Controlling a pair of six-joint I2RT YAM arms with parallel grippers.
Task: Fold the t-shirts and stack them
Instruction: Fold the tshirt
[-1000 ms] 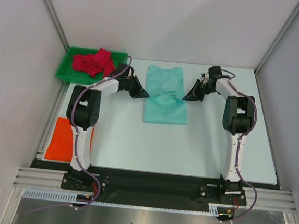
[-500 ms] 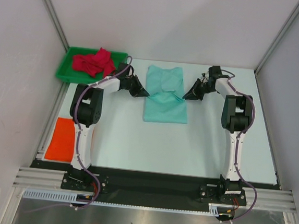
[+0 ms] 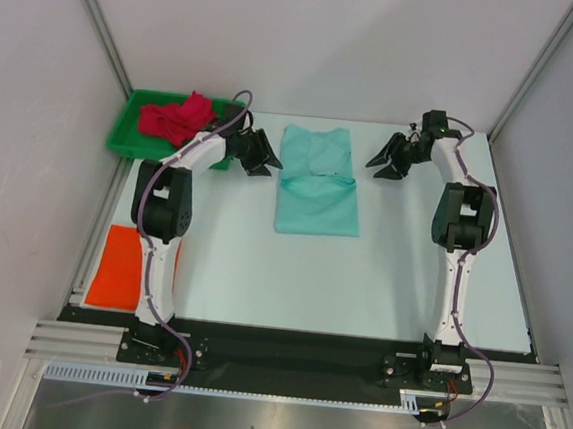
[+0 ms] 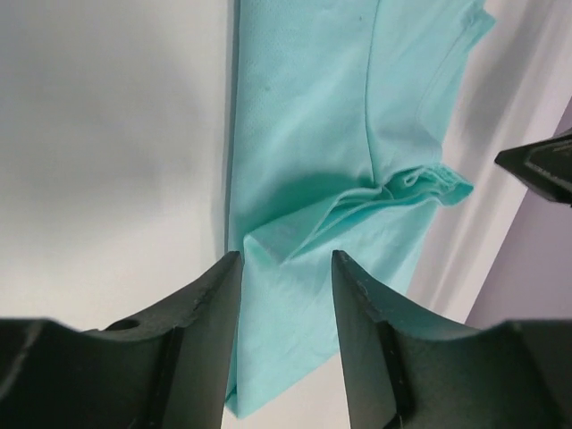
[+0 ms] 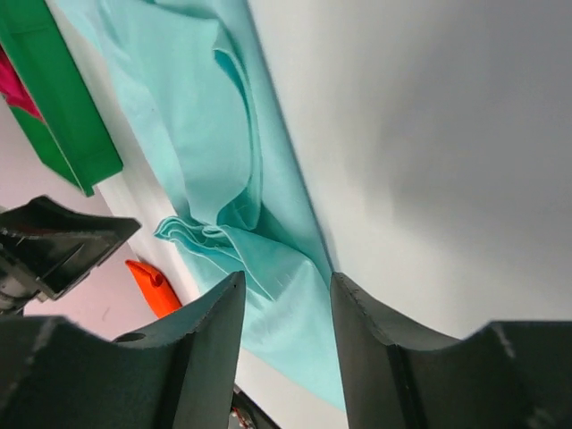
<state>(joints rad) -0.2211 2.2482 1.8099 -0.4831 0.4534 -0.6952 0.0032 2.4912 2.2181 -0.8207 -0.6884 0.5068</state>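
Note:
The mint green t-shirt (image 3: 317,181) lies flat at the table's middle back, a long folded strip with a crease across it; it also shows in the left wrist view (image 4: 357,134) and the right wrist view (image 5: 206,134). My left gripper (image 3: 265,162) is open and empty just left of it. My right gripper (image 3: 379,168) is open and empty just right of it. The crimson red t-shirt (image 3: 179,118) is bunched in the green tray (image 3: 123,132). The bright orange t-shirt (image 3: 116,265) lies at the table's left edge.
The green plastic tray stands at the back left corner. White walls with metal frame posts enclose the table on three sides. The arm bases stand on a black strip (image 3: 295,348) at the near edge.
Both grippers have let go of the mint shirt's side edges, opened and drawn back outward and toward the back. The shirt now lies flat on the table.

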